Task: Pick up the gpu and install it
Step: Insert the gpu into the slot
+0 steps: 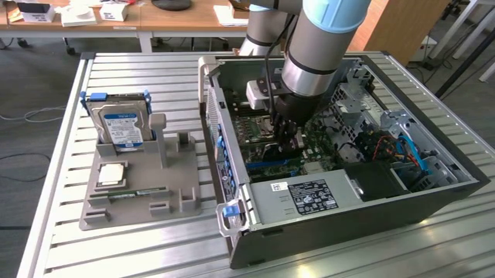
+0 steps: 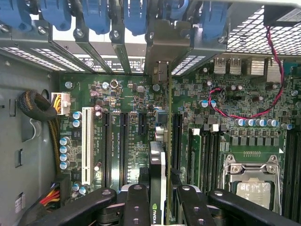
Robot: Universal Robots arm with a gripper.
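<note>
Gripper [image 2: 158, 209] clamped on gpu [image 2: 158, 162], card standing edge-on over motherboard [image 2: 127, 94]. Black slots [image 2: 123, 141] on the motherboard flank the card's edge closely, both sides.

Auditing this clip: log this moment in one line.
gripper: shut on gpu | gpu: edge-on at motherboard slots | place: inside computer case

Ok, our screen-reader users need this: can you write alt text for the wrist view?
A black gripper clamps a thin dark gpu card, seen edge-on, over the long black expansion slots of a green motherboard inside an open computer case.
</note>
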